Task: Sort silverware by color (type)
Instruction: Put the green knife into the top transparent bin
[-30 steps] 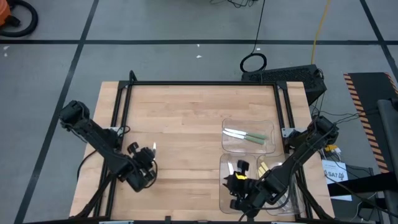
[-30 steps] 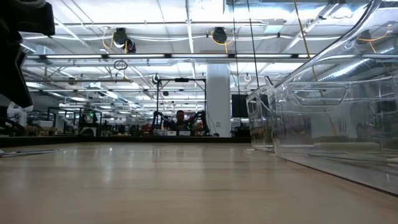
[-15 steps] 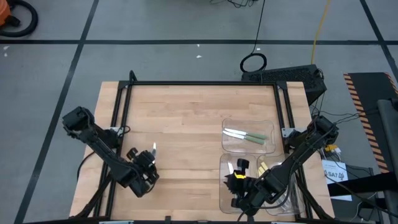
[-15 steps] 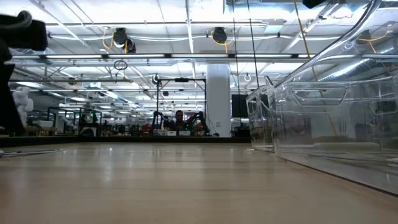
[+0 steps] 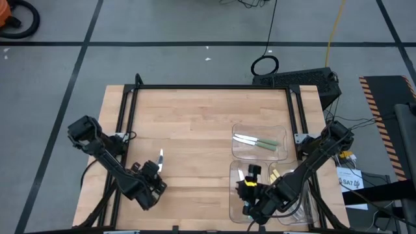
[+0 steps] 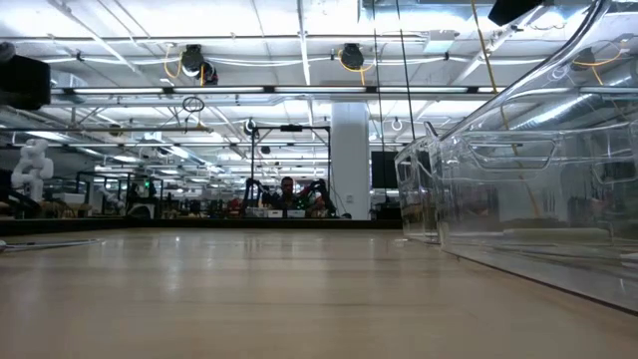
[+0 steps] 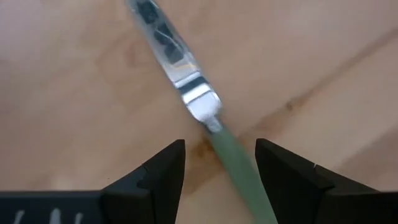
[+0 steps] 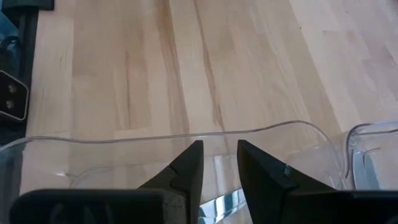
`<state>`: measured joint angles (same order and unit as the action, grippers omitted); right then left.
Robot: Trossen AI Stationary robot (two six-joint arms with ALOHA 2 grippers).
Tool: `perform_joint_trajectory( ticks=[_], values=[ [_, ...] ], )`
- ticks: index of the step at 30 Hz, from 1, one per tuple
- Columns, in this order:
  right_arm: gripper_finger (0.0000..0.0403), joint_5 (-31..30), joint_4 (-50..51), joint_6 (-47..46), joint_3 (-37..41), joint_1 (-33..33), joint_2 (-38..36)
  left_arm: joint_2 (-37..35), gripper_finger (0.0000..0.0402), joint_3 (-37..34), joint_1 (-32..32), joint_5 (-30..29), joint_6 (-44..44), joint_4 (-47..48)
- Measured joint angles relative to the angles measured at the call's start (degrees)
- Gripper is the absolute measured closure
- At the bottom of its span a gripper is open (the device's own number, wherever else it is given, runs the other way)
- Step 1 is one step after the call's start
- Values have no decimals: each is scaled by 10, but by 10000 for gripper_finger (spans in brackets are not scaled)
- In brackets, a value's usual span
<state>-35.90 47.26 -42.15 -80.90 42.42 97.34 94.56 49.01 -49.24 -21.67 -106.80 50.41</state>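
We see a pale green-handled knife (image 7: 205, 118) lying flat on the wooden table (image 5: 195, 117) near its left front part, its long axis running from the blade, which points away from the left gripper (image 7: 219, 163), back to the handle passing between that gripper's spread fingers (image 7: 163, 171) without touching them. The handle's end is cut off in the left wrist view, and from above only the blade shows. The right gripper (image 8: 219, 163) hangs, fingers slightly parted and empty, over a clear tray (image 8: 155, 138) at the right front.
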Motion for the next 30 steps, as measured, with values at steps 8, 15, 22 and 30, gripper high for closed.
perform_joint_trajectory(
  ticks=[8,15,22,30],
  values=[
    [312,0,-3,-1,0,-11,0,40,197,3,-12,-2,13,-39],
    [312,-3,-24,10,0,-23,0,51,256,1,-13,-13,164,-89],
    [312,-4,-65,33,0,-39,2,52,351,2,-16,-22,288,-106],
    [312,-1,-206,142,0,-82,57,56,364,36,-16,-38,369,-118]
  ],
)
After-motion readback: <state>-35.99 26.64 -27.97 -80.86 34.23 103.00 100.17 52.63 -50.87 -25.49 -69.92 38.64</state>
